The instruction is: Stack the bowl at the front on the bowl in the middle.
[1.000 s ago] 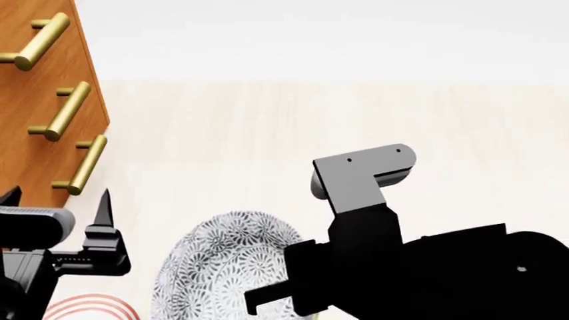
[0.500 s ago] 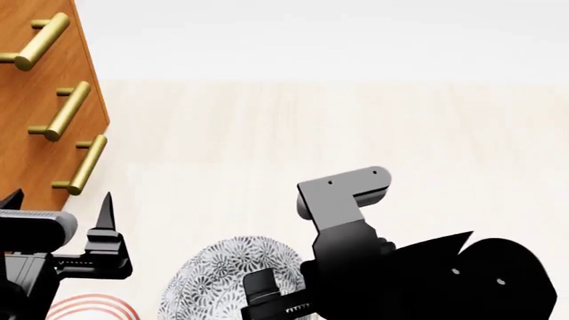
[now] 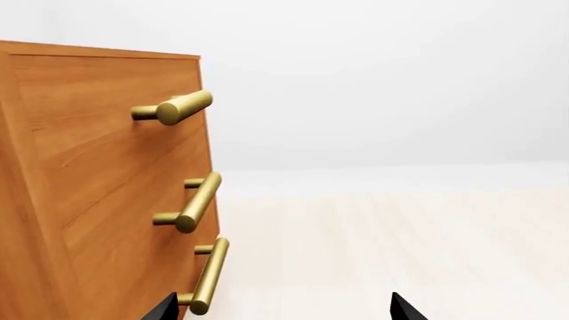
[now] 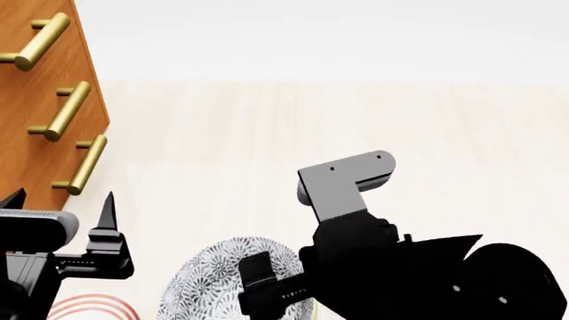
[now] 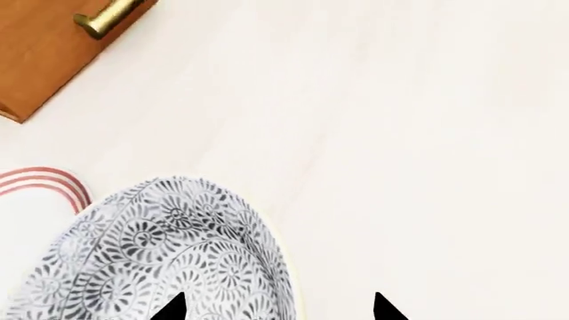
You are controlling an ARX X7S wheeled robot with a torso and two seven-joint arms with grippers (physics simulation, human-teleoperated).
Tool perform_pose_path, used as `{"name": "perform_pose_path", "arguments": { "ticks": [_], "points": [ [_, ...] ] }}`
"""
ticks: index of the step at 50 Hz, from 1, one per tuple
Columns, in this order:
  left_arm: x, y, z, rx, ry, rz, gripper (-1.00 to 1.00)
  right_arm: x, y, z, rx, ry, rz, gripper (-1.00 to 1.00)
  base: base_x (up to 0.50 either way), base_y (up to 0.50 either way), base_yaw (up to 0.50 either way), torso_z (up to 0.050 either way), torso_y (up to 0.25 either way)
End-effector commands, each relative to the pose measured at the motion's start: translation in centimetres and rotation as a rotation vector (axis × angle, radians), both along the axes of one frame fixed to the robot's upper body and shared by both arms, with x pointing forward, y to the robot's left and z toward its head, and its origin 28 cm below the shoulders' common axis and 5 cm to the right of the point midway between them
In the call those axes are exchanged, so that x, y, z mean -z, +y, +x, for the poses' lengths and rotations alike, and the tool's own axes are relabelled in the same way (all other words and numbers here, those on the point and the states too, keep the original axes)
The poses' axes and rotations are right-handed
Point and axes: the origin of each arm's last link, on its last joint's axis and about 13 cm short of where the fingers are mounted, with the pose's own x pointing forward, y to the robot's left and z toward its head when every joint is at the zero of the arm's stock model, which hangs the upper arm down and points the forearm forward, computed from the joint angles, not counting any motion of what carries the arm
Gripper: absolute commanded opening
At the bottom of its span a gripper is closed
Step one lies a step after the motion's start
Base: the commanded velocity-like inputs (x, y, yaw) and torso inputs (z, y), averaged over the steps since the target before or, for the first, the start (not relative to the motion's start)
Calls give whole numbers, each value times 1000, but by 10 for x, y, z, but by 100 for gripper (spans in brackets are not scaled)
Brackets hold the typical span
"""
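Note:
Only one grey floral bowl [image 4: 213, 280] shows, low in the head view, so I cannot tell whether it is the bowl at the front or the bowl in the middle; the other is out of view. My right gripper [image 4: 266, 283] hangs over its right side. In the right wrist view that gripper [image 5: 277, 308] is open and straddles the pale rim of the bowl [image 5: 169, 247], one tip over the pattern and one over the floor. My left gripper [image 4: 60, 199] stands open and empty to the left of the bowl. Its two tips [image 3: 282, 310] sit wide apart.
A wooden drawer cabinet [image 4: 36, 87] with brass bar handles [image 3: 197, 200] stands at the left, close to my left gripper. A flat red-ringed plate [image 4: 89, 308] lies beside the bowl, between it and the cabinet [image 5: 44, 53]. Pale wood floor [image 4: 356, 120] stretches ahead and to the right.
The bowl's upper edge has sunk lower in the head view. My right wrist swung left over the bowl, dipped, then rose a little. The left arm has barely moved.

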Motion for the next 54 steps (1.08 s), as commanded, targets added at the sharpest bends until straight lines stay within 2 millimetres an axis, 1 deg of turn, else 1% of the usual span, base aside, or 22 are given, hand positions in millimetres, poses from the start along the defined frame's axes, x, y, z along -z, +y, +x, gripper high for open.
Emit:
{"name": "perform_pose_path", "arguments": {
  "ticks": [1, 2, 4, 5, 6, 8, 11, 12, 13, 14, 15, 16, 17, 22, 24, 28, 34, 40, 54],
  "points": [
    [0, -1, 0, 9, 0, 2, 100, -20, -2, -12, -1, -265, 124, 100, 0, 0, 0, 0, 0],
    [0, 0, 1, 8, -1, 1, 100, -22, -2, -13, 16, -322, 135, 100, 0, 0, 0, 0, 0],
    [-1, 0, 0, 8, -2, 0, 100, -31, -4, -15, 82, -496, 270, 100, 0, 0, 0, 0, 0],
    [-1, 0, 0, 8, -4, -1, 100, -32, -4, -16, 74, -527, 308, 100, 0, 0, 0, 0, 0],
    [-1, 0, 0, 9, -6, -3, 100, -33, -5, -17, 98, -597, 340, 100, 0, 0, 0, 0, 0],
    [-3, 1, 0, 6, -14, -10, 100, -31, -5, -20, 105, -628, 374, 100, 0, 0, 0, 0, 0],
    [-7, 1, -1, 2, -46, -18, 100, -24, -4, -21, 137, -692, 368, 100, 0, 0, 0, 0, 0],
    [-9, 0, -3, 6, -87, -16, 100, -20, -3, -24, 156, -769, 354, 100, 0, 0, 0, 0, 0],
    [-10, -1, -4, 21, -106, -18, 100, -17, -2, -25, 168, -791, 343, 100, 0, 0, 0, 0, 0],
    [-12, -1, -6, 9, -146, -6, 100, -12, -1, -28, 204, -895, 321, 100, 0, 0, 0, 0, 0],
    [-14, -2, -8, 25, -193, -2, 100, -5, 1, -31, 220, -954, 316, 100, 0, 0, 0, 0, 0],
    [-15, -2, -9, 22, -199, -3, 100, -3, 1, -32, 227, -980, 313, 100, 0, 0, 0, 0, 0],
    [-17, -2, -11, 7, -247, 13, 100, 1, 2, -33, 257, -1049, 314, 100, 0, 0, 0, 0, 0],
    [-22, -2, -15, 5, -300, 23, 100, 6, 4, -41, 319, -1205, 324, 100, 0, 0, 0, 0, 0],
    [-26, -2, -18, -7, -385, 45, 100, 8, 5, -45, 345, -1278, 331, 100, 0, 0, 0, 0, 0],
    [-30, -3, -21, -56, -489, 81, 100, 14, 5, -49, 380, -1319, 328, 100, 0, 0, 0, 0, 0],
    [-37, -5, -24, -58, -551, 99, 100, 18, 2, -49, 428, -1343, 316, 100, 0, 0, 0, 0, 0],
    [-42, -6, -27, -45, -580, 92, 100, 16, 2, -58, 451, -1417, 313, 100, 0, 0, 0, 0, 0],
    [-43, -8, -31, -33, -601, 102, 100, 16, 3, -59, 449, -1430, 310, 100, 0, 0, 0, 0, 0]
  ]
}}
